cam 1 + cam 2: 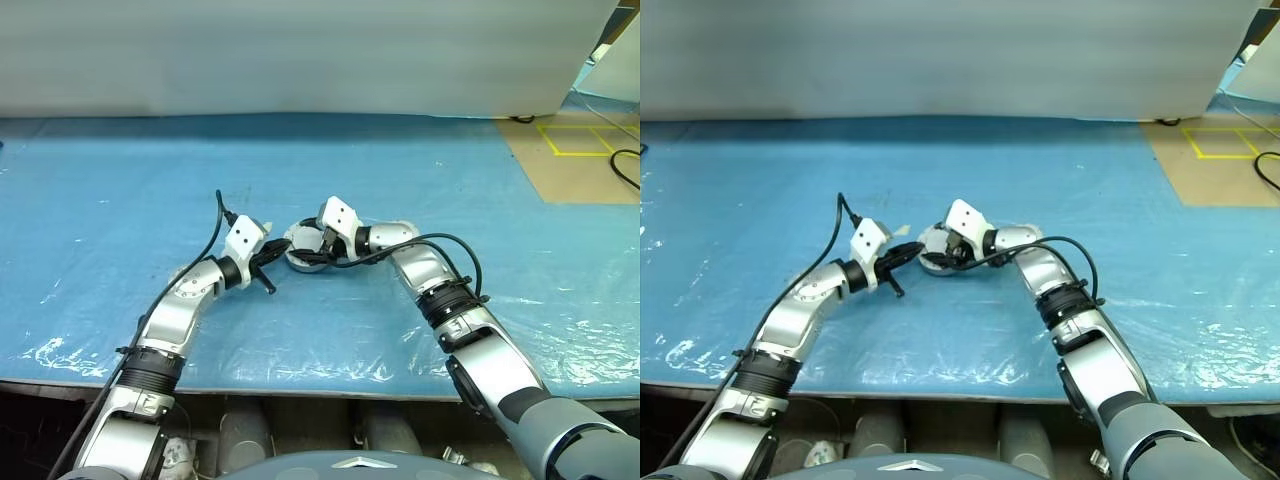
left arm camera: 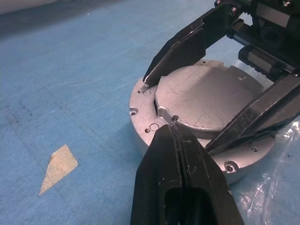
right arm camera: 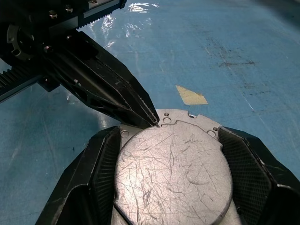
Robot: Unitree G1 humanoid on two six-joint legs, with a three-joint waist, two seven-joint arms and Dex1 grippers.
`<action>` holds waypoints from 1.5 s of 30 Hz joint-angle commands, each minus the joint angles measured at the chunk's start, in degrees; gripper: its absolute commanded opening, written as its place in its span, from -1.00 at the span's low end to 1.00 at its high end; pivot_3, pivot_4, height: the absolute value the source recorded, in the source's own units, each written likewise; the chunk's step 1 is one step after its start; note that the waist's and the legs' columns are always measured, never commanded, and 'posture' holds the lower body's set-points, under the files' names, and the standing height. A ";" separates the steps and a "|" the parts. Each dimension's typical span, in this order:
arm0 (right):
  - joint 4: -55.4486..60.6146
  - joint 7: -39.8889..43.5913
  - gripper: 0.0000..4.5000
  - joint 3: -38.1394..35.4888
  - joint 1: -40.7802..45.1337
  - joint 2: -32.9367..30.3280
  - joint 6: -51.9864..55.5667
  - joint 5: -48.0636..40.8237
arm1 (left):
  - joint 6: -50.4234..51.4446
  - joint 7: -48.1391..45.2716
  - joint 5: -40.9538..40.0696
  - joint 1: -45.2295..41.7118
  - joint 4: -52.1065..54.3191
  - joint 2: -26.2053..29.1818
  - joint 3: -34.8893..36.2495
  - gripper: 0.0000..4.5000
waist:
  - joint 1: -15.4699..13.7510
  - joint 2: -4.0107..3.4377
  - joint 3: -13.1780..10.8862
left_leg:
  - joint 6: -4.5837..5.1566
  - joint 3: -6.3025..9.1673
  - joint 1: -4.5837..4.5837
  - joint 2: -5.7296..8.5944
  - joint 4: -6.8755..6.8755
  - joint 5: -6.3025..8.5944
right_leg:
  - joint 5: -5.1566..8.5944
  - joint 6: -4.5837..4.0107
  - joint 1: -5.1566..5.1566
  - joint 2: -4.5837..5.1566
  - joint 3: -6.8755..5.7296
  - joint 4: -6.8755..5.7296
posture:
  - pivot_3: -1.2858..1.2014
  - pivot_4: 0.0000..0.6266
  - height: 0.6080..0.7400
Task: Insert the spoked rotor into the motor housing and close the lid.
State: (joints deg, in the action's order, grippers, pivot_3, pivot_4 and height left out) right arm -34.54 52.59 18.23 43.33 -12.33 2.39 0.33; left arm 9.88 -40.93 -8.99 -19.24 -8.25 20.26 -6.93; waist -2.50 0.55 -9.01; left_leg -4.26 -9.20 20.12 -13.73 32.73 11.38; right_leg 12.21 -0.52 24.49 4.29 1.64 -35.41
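Note:
The motor housing [image 2: 140,101], a short silver puck, lies on the blue table [image 1: 120,200] in the middle. Its lid [image 2: 201,101] lies flat on top with the plain scratched grey side up [image 3: 173,173]. My right gripper [image 3: 168,133] reaches in from the right, its fingers [image 3: 101,164] pressed against opposite sides of the lidded top. My left gripper [image 2: 174,129] comes from the left, shut, with its tip touching the housing's flange at the lid's edge [image 1: 283,246]. The spoked rotor is out of view.
A small tan scrap of tape [image 2: 58,166] is stuck to the table just beyond the housing. Clear plastic sheeting wrinkles along the table's front edge [image 1: 60,350]. A white wall [image 1: 300,50] stands behind the table. Yellow floor lines [image 1: 580,140] lie at the far right.

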 commanded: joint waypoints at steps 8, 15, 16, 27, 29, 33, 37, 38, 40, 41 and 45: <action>0.33 1.77 0.99 -2.73 -1.36 -0.74 3.98 -1.65 | 0.74 -1.20 1.33 0.66 -0.85 -0.08 -1.93 -1.00 | -0.11 -0.04 0.03 | -0.12 0.00 0.03 0.01 -0.34 -0.07 | -0.01 -0.01 -0.10 0.00 -0.01 0.51 | 0.03 -0.52 1.00; 6.95 10.33 0.99 -4.85 -3.58 -3.00 6.96 -7.38 | 0.16 -1.61 1.47 0.59 -1.22 -0.50 -2.17 -1.00 | -0.42 -0.04 0.02 | -0.15 0.00 0.16 0.01 -0.49 -0.09 | 0.01 0.01 -0.10 -0.01 -0.08 0.75 | 0.03 -0.52 1.00; 7.70 10.25 0.99 -5.52 -3.74 -3.10 7.50 -8.05 | 0.13 -1.67 1.49 0.62 -1.25 -0.58 -2.28 -1.00 | -0.41 -0.04 0.02 | -0.15 -0.01 0.15 0.01 -0.50 -0.09 | 0.01 0.01 -0.10 -0.01 -0.07 0.75 | 0.03 -0.52 1.00; 7.46 1.64 0.99 -12.48 -4.41 -2.50 10.95 -10.79 | -0.03 -1.77 1.68 1.15 -1.18 -0.80 -2.61 -1.00 | -0.57 -0.04 0.01 | -0.19 -0.03 0.15 0.01 -0.53 -0.11 | 0.01 0.02 -0.08 0.00 -0.06 0.78 | 0.03 -0.52 1.00; 7.32 0.42 0.99 -13.08 -4.88 -2.74 14.34 -11.24 | -0.05 -1.80 1.81 1.21 -1.26 -0.71 -2.70 -1.00 | -0.58 -0.04 0.01 | -0.19 -0.03 0.15 0.01 -0.55 -0.11 | 0.02 0.02 -0.08 0.00 -0.06 0.78 | 0.03 -0.52 1.00; 9.62 0.08 0.99 -15.61 -6.46 -2.89 25.75 -16.10 | 0.03 -1.86 1.89 1.41 -1.06 -0.68 -2.84 -1.00 | -0.58 -0.04 0.01 | -0.19 -0.04 0.14 0.03 -0.55 -0.11 | 0.02 0.03 -0.08 -0.01 -0.05 0.78 | 0.03 -0.52 1.00; 12.38 0.08 0.99 -16.11 -8.24 -3.87 35.56 -19.20 | -0.19 -1.91 2.27 1.46 -1.52 -0.58 -3.09 -1.00 | -0.61 -0.05 0.01 | -0.19 -0.04 0.12 0.02 -0.57 -0.11 | 0.02 0.03 -0.08 0.00 -0.05 0.78 | 0.03 -0.52 1.00; 12.50 -0.51 0.99 -16.39 -8.47 -3.97 37.21 -19.63 | -0.21 -1.91 2.27 1.47 -1.55 -0.60 -3.09 -1.00 | -0.62 -0.05 0.01 | -0.20 -0.04 0.11 0.02 -0.58 -0.11 | 0.02 0.04 -0.08 0.00 -0.05 0.78 | 0.03 -0.52 1.00; 12.87 -1.54 0.99 -17.07 -8.61 -4.03 40.20 -20.74 | -0.18 -1.93 2.22 1.48 -1.50 -0.65 -3.06 -1.00 | -0.62 -0.05 0.01 | -0.20 -0.04 0.10 0.02 -0.58 -0.11 | 0.03 0.04 -0.08 0.00 -0.05 0.78 | 0.03 -0.52 1.00; 13.07 -1.73 0.99 -17.35 -8.53 -4.11 42.20 -21.55 | -0.19 -1.92 2.24 1.43 -1.55 -0.69 -3.06 -1.00 | -0.62 -0.05 0.01 | -0.20 -0.05 0.09 0.02 -0.58 -0.11 | 0.03 0.04 -0.08 0.00 -0.05 0.78 | 0.03 -0.52 1.00; 14.47 -2.32 0.99 -18.95 -8.20 -3.78 50.75 -25.62 | -0.22 -1.85 2.29 1.42 -1.60 -0.95 -3.14 -1.00 | -0.77 -0.05 0.01 | -0.21 -0.05 0.10 0.02 -0.58 -0.12 | 0.03 0.05 -0.08 0.00 -0.04 0.79 | 0.03 -0.52 1.00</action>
State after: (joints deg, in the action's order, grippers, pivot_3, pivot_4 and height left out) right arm -21.26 50.79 -0.09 35.28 -16.09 49.16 -23.20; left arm 8.58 -42.13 -8.32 -19.29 -8.22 19.65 -7.16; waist -3.27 0.50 -9.00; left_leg -4.46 -9.25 20.21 -13.71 32.14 11.26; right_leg 12.24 -0.47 24.41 4.30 1.60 -34.62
